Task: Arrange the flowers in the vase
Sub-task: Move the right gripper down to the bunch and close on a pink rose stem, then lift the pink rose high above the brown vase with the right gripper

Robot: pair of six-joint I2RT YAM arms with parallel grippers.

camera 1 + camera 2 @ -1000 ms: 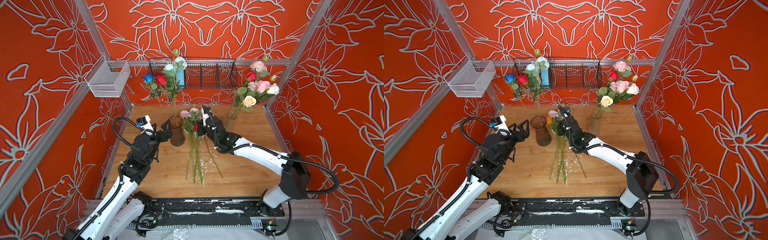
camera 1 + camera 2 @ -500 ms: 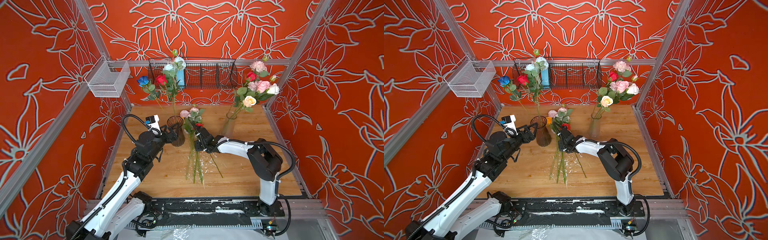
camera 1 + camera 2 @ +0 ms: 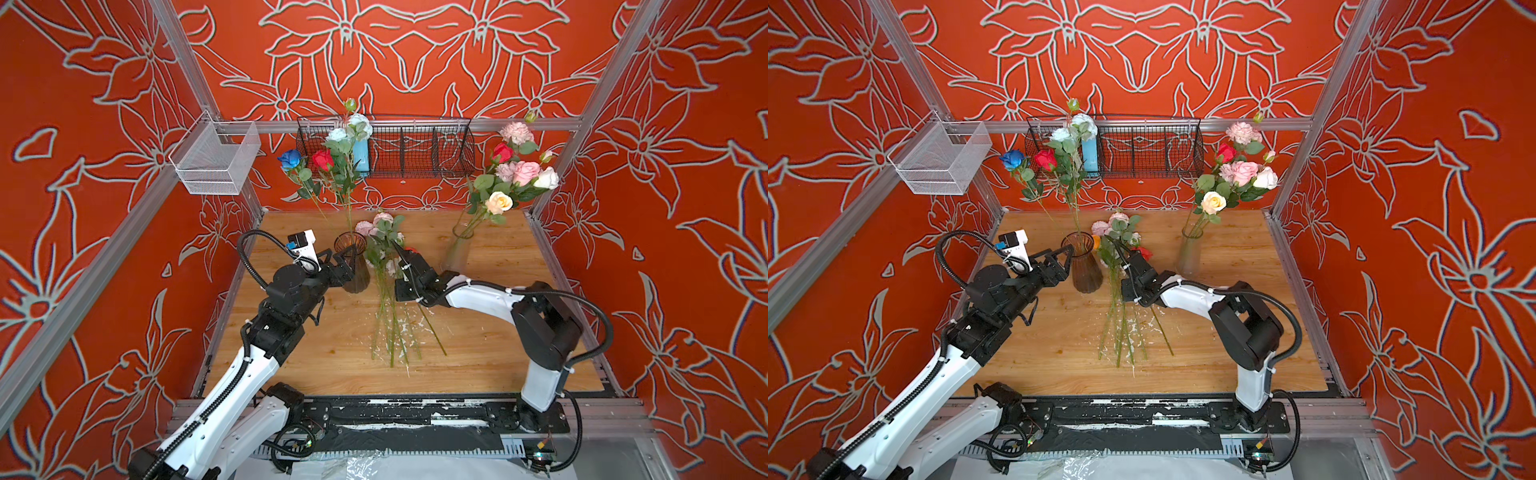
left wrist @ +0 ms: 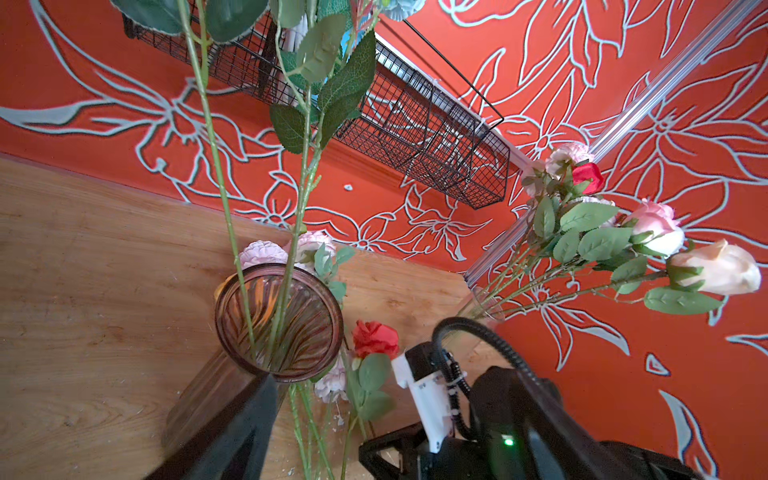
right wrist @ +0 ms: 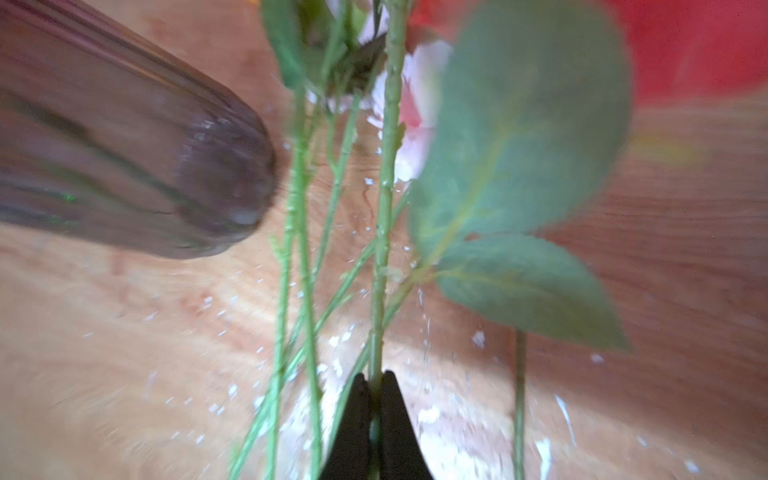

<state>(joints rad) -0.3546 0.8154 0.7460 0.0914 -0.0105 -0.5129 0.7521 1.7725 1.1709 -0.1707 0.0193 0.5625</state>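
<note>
Red flower-print walls, a wooden tabletop (image 3: 469, 357), and in close: the right gripper (image 5: 376, 376) has its fingers (image 5: 357, 415) pressed tight on a single green stem (image 5: 384, 208), down among the loose flowers (image 3: 390, 328) lying on the wood between two vases. Over to the left gripper (image 3: 1067, 258), fingers spread wide, one fingertip (image 4: 253, 407) right at the rim of the brown ribbed glass vase (image 3: 356, 276), upright, holding blue, red and white blooms. Off right, a clear vase (image 3: 456, 253) carries pink, red and cream roses. A black wire basket (image 3: 415, 151) hangs on the back wall.
</note>
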